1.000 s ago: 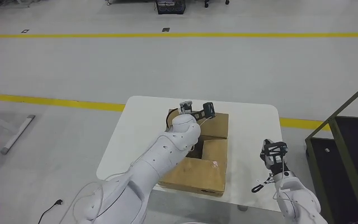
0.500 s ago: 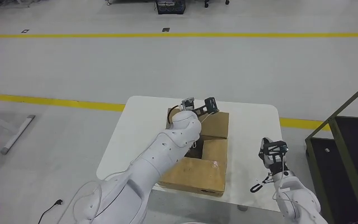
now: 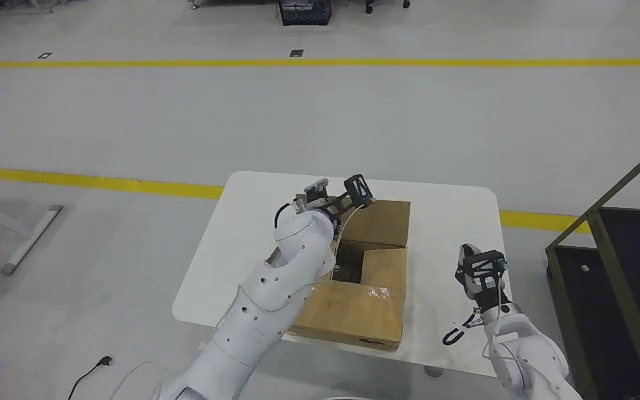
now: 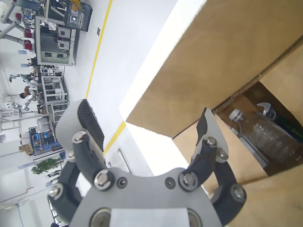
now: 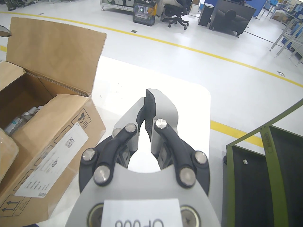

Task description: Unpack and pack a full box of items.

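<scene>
Box (image 3: 372, 300): stood open on the white bench (image 3: 450, 230), a clear bottle (image 4: 267, 131) lying inside.
Left hand (image 4: 146, 116): fingers apart, at the far flap (image 3: 378, 222).
Right hand (image 5: 148, 105): fingers together, empty, beside the box.

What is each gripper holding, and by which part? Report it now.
Nothing is held. The left gripper is open at the cardboard box's flap, not clamped on it; the right gripper is shut on nothing.
</scene>
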